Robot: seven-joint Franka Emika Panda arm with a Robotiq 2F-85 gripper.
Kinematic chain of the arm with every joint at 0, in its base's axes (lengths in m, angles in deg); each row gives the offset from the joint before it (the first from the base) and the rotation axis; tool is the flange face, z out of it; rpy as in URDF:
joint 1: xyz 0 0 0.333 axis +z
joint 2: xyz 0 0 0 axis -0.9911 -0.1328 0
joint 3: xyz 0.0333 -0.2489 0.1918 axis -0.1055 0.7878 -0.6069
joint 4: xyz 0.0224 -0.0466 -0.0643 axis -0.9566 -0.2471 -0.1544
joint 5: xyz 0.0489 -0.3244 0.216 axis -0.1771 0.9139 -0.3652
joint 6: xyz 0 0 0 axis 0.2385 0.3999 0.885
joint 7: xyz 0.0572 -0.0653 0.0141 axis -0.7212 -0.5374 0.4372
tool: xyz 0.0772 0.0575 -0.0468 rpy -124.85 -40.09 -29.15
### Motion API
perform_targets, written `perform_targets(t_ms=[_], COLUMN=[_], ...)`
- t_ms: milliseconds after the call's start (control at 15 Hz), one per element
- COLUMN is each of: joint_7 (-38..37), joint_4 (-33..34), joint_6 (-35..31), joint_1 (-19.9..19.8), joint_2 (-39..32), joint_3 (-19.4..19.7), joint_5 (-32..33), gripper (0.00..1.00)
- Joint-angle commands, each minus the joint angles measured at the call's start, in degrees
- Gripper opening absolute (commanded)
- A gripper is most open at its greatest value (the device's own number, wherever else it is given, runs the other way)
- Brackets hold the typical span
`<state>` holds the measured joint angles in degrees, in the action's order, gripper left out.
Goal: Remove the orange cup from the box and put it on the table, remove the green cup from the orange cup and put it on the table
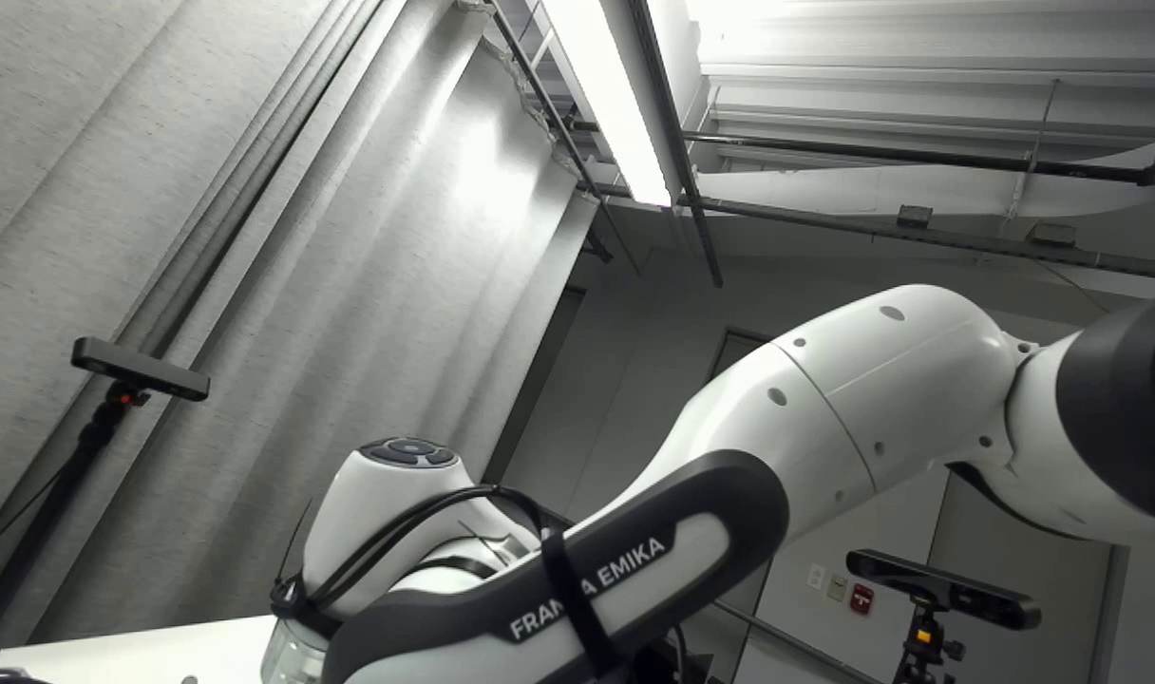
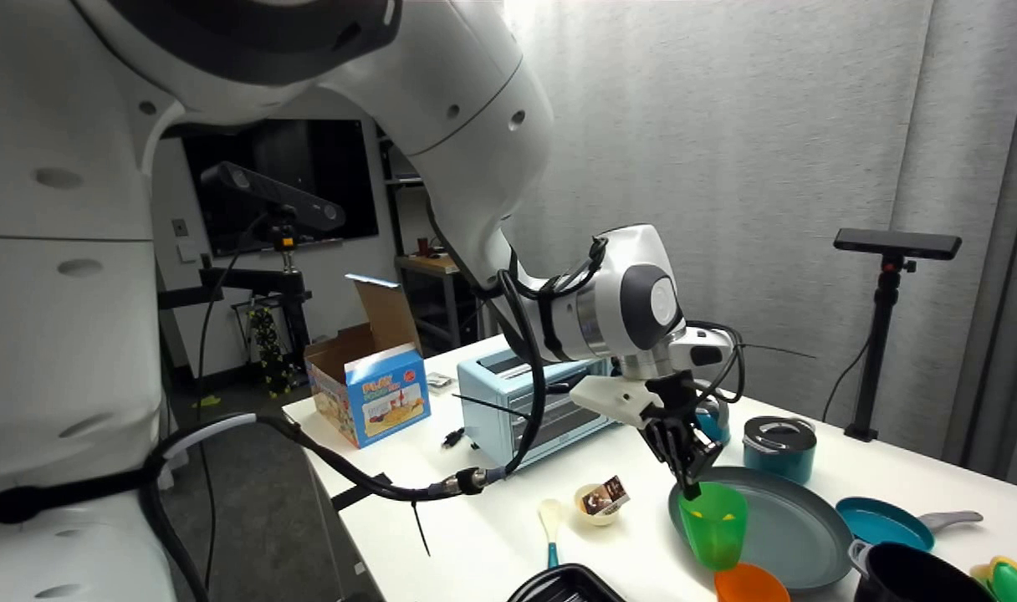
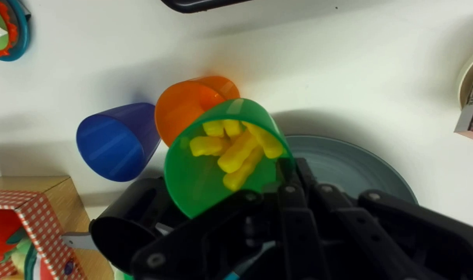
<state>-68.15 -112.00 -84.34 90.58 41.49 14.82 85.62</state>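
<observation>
Risking spills imo
Pinching green cup (image 2: 716, 532) by rim in gripper (image 3: 294, 168): could tilt, dumping yellow pieces (image 3: 238, 151), or dip, bumping orange cup (image 3: 185, 112).

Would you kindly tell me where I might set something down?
The table looks bare between the black tray, pale bowl, gray plate and orange cup, and also between the teal-handled utensil and toaster oven. Around that cup, the blue cup, held green cup and black pot crowd together.
</observation>
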Motion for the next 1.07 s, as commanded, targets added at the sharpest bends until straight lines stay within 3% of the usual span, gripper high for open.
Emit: perform_targets(t_ms=[0, 1000], joint_7=[-0.32, 3.80], joint_4=[0.62, 5.57], joint_6=[1.83, -0.62], joint_1=[0.68, 0.97], joint_2=[-0.14, -8.13], joint_3=[-0.95, -1.25], joint_5=[0.75, -0.75], gripper=[0.01, 0.01])
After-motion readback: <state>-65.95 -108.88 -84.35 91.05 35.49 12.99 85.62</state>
